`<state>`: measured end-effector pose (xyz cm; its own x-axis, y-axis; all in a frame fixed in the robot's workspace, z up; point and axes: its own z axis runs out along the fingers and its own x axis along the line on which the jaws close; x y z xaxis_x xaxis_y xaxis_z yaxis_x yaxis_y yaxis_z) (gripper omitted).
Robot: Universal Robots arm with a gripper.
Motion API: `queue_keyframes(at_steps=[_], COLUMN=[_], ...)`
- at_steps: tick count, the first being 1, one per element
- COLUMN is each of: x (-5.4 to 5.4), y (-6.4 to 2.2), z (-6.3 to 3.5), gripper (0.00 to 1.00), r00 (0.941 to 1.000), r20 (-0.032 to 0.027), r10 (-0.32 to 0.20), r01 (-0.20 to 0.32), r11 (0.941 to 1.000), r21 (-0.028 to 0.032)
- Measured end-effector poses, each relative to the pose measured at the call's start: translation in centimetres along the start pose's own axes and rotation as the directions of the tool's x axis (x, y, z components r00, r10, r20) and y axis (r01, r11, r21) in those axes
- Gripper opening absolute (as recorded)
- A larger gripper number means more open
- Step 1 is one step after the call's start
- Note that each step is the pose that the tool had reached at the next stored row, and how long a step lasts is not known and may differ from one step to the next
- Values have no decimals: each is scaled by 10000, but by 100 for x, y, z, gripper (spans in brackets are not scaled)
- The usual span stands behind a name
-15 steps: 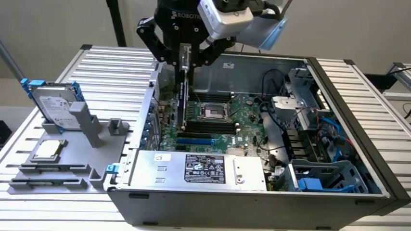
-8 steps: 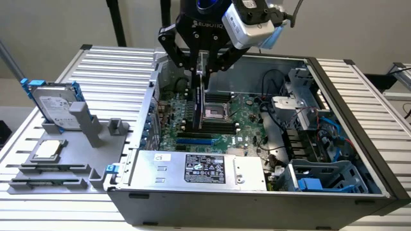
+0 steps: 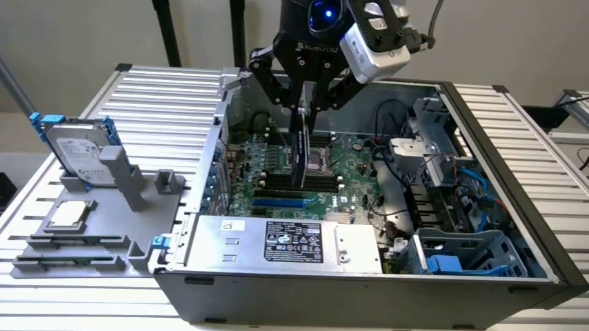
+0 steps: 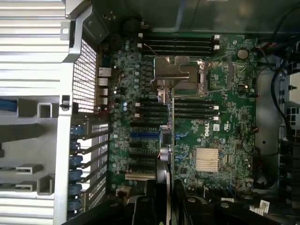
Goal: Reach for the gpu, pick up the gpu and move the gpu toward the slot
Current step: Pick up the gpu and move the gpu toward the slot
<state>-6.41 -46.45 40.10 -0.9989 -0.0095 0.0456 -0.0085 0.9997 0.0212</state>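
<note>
gripper [image 3: 307, 103] is clamped on the gpu [image 3: 301, 148], card hanging edge-down over the open case [image 3: 368, 289]. its lower edge points straight down at the motherboard [image 3: 345, 176], with the blue slot [image 3: 278, 203] just below, slightly toward the exterior view's left.

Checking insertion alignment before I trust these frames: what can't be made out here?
- Exterior view: the gpu hangs edge-on from the gripper, faces unseen.
- Wrist view: the gpu is a thin edge; lower edge hidden.
- Exterior view: power supply label too small to read.
</note>
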Motion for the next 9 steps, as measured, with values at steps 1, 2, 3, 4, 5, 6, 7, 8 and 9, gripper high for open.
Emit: queue_keyframes(at_steps=[1, 2, 3, 4, 5, 6, 7, 8, 9], x=[-28, -57, -81, -109, -134, -160, -185, -210, -235], y=[8, 16, 24, 32, 41, 49, 58, 66, 74], z=[9, 16, 21, 25, 28, 31, 33, 35, 35], gripper=[26, 26, 26, 26, 26, 26, 26, 26, 26], r00=[10000, 10000, 10000, 10000, 10000, 10000, 10000, 10000, 10000], r20=[-3, -6, -8, -11, -14, -16, -18, -20, -22], r10=[8, 16, 22, 28, 34, 39, 44, 49, 54], r01=[-8, -16, -22, -28, -34, -39, -44, -49, -54], r11=[10000, 10000, 10000, 10000, 10000, 10000, 10000, 10000, 10000], r21=[0, -1, -2, -2, -1, -2, -3, -3, -3])
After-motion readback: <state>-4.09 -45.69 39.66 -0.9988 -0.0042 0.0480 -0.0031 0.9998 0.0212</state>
